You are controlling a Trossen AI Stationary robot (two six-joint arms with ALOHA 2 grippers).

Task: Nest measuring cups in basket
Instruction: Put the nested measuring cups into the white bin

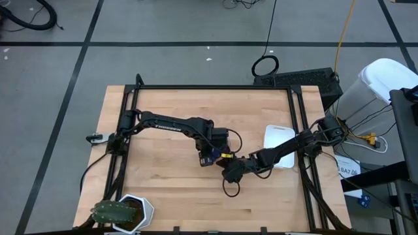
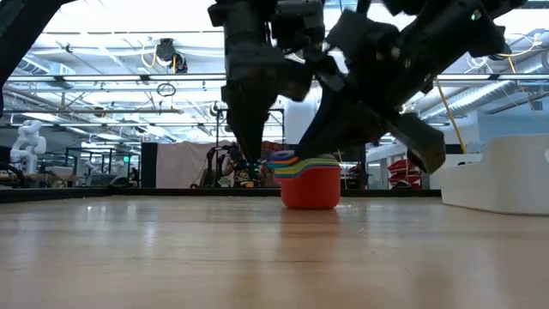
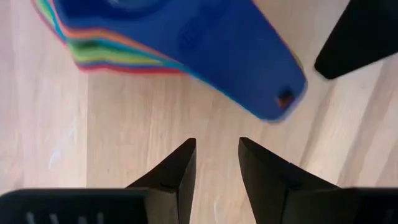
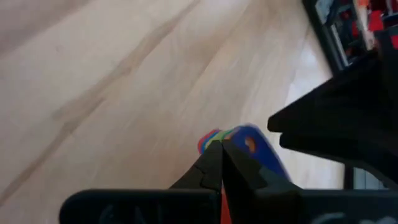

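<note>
Stack: the measuring cups [image 2: 309, 182] stand nested on the bare wooden table [image 1: 163, 117], red one at the bottom, rims of other colours above it, a blue one uppermost. All seven cannot be counted.
Stack location: mid-table, under the two wrists where the arms meet; in the high view only a scrap of blue shows between them.
Basket: white basket [image 1: 279, 140] lies toward the right side of the table, partly under the right arm, near the stack but not touching it. No cup is seen in it.
Left gripper: left gripper [image 3: 216, 163] has its fingers slightly apart and holds nothing; bare wood shows in the gap.
Right gripper: right gripper [image 4: 221, 163] is fully pinched together at the stacked handles; colours show just past its tips, but whether it clamps a handle cannot be told.
Key relation: from the left gripper the blue handle [image 3: 249, 68] lies just ahead of the fingertips, apart from them, its long axis running slantwise across the line of the gap, free end nearest the tips.
Nearer arm: both are right at the stack; the right arm lies on the basket side.
Judgement: nesting looks done; moving the stack into the basket remains.
Risk: lifting by handles could tilt the stack or pull cups apart.
Other: hexagonal plant pot [image 1: 124, 212] at the near left corner, well clear.
</note>
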